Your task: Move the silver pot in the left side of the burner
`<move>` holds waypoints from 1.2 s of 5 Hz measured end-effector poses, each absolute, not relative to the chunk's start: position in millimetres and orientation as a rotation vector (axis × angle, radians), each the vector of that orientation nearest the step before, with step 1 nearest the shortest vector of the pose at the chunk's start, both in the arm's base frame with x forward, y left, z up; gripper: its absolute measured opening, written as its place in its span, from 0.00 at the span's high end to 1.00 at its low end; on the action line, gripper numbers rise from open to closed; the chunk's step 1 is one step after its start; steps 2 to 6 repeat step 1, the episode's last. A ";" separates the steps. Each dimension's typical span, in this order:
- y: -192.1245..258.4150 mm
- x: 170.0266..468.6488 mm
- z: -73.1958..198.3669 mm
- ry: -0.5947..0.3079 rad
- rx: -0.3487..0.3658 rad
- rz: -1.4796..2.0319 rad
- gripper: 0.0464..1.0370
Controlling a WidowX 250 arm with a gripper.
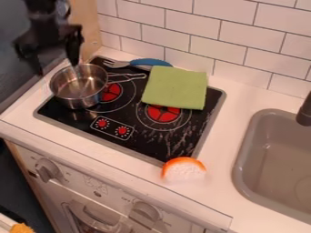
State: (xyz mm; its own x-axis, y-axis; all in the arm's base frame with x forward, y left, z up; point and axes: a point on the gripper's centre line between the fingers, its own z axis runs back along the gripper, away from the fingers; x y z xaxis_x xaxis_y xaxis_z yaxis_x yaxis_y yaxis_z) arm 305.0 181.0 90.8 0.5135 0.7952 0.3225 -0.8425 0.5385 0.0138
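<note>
Tool (56,68) spread at the silver pot's (77,93) far rim, upper left of the frame, the pot overlapping the left burner's (112,92) left side; placement seemingly done, we should next lift clear.

I see a green cloth (175,87), folded flat, with a blue-handled fork (150,62) by its wall-side edge. Orange-and-white piece (184,170) near the grey sink (240,157), dark faucet (305,110) at my right edge. White tiled wall (188,22) behind, oven knobs (47,170) on the front, something orange (21,228) bottom-left
</note>
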 end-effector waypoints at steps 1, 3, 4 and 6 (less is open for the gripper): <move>172.1 309.1 112.5 -0.337 0.209 0.981 0.04; 172.1 309.1 112.5 -0.337 0.209 0.981 0.04; 172.1 309.1 112.5 -0.337 0.209 0.981 0.04; 172.1 309.1 112.5 -0.337 0.209 0.981 0.04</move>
